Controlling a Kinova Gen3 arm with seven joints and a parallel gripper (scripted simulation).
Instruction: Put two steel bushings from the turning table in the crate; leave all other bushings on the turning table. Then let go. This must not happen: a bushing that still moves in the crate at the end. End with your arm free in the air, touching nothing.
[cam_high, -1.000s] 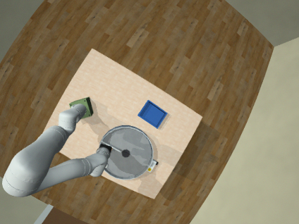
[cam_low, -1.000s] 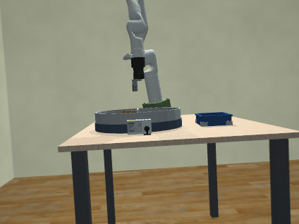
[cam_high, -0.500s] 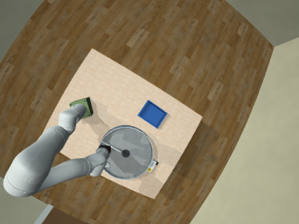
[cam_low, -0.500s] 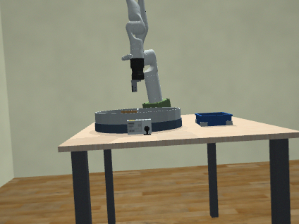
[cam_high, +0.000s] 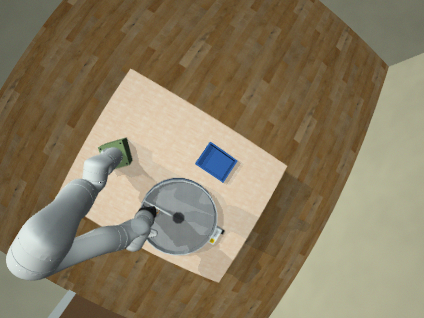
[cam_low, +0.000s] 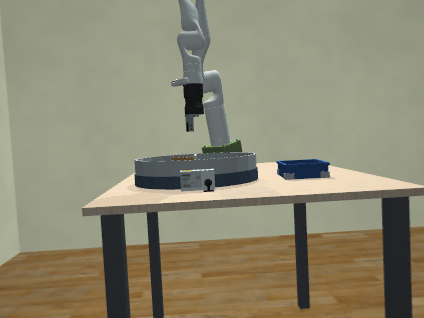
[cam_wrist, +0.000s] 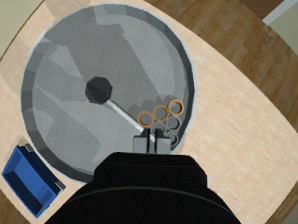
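The grey turning table (cam_high: 180, 216) stands near the table's front edge; it also shows in the side view (cam_low: 196, 169) and in the wrist view (cam_wrist: 107, 90). A cluster of bushings lies near its rim beside a radial bar: three brass rings (cam_wrist: 160, 113) and darker steel ones (cam_wrist: 172, 125) partly hidden behind my fingers. My gripper (cam_wrist: 152, 136) (cam_low: 189, 126) hangs well above the cluster, fingers nearly together with nothing between them. The blue crate (cam_high: 216, 162) (cam_low: 303, 167) sits empty beside the turning table.
My arm's green base block (cam_high: 116, 149) stands at the table's far-left side. A small control box (cam_low: 197, 179) is fixed to the turning table's rim. The turning table has a raised wall around it.
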